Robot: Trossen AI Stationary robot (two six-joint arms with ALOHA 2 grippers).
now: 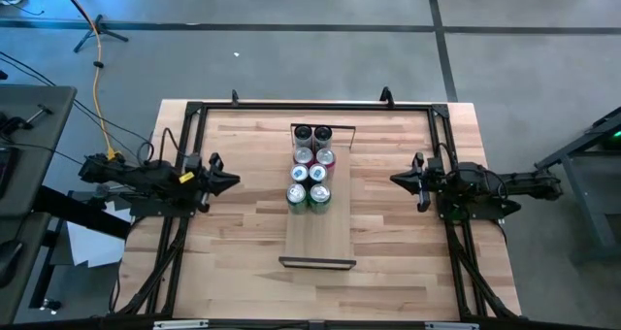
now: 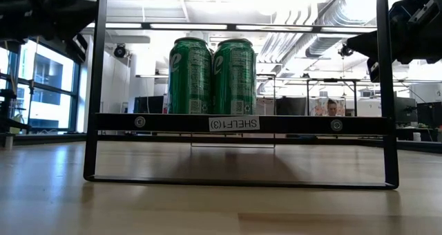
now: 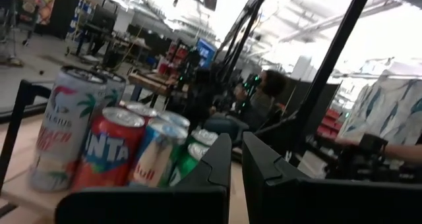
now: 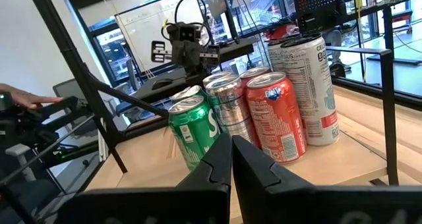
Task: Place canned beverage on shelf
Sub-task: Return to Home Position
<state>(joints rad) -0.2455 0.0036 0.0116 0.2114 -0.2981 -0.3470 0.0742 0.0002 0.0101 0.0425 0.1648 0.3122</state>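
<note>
1. While eight cans [image 1: 310,165] stand in two rows on the shelf [image 1: 318,238] at the middle of the table [image 1: 233,262], the green pair [image 1: 309,196] stands next to its bare half.
2. Left end effector [image 1: 231,182] hangs over the table's left side, fingers together, well apart from the cans.
3. Right end effector [image 1: 396,180] faces it from the right side, fingers together.

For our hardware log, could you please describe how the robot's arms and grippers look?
The left arm and right arm are black and jointed, trailing black cables. A small yellow mark sits near the left wrist. The left gripper and right gripper each have two flat, dark, tapered fingers.
</note>
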